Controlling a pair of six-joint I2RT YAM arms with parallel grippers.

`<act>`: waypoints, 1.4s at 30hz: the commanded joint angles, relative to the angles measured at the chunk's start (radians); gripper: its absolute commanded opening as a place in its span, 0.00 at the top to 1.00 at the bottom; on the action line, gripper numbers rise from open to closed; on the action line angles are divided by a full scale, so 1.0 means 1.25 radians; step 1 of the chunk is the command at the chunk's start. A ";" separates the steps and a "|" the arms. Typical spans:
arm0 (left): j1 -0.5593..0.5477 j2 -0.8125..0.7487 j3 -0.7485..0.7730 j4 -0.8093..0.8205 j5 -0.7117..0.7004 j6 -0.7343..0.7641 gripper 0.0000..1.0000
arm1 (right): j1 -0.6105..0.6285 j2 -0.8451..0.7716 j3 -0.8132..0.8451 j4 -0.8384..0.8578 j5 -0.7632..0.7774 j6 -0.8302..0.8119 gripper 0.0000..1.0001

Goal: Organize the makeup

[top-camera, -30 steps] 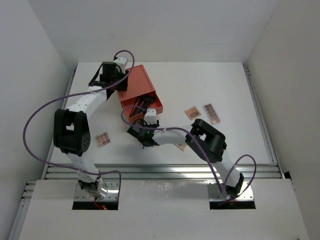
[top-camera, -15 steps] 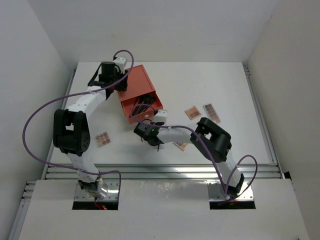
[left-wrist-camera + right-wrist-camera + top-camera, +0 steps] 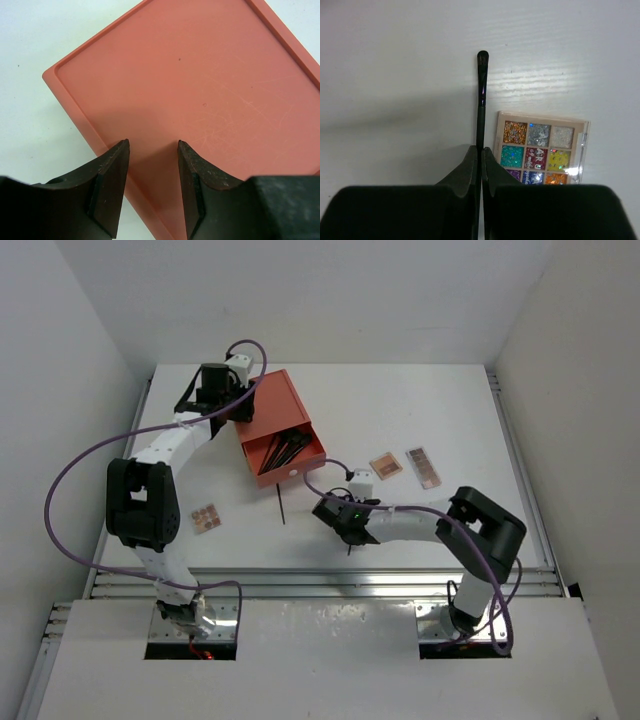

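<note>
Some brushes (image 3: 283,450) are in the box (image 3: 268,408); the right gripper (image 3: 481,150) pinches one brush (image 3: 481,95), the left gripper (image 3: 152,147) gapes, palettes (image 3: 423,466) wait outside.

Orange drawer box (image 3: 268,412), drawer pulled out, on white table (image 3: 430,405).

Drawer box (image 3: 275,420): plain orange-red.
Brushes in drawer (image 3: 285,450): black.
Loose brush (image 3: 279,502): black.
Clamped brush (image 3: 481,100): glossy black.
Glitter palette (image 3: 540,147): cream frame; gold, silver, white, teal, red, yellow, purple and blue squares.
Left palette (image 3: 205,517): pinkish-brown squares.
Right palettes (image 3: 423,467): pink and brown squares.
Table (image 3: 450,410): white.
Cables (image 3: 80,465): purple.
</note>
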 commanded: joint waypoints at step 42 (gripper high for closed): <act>0.048 -0.004 -0.056 -0.128 -0.006 0.007 0.51 | -0.019 0.215 0.516 0.300 0.109 0.027 0.46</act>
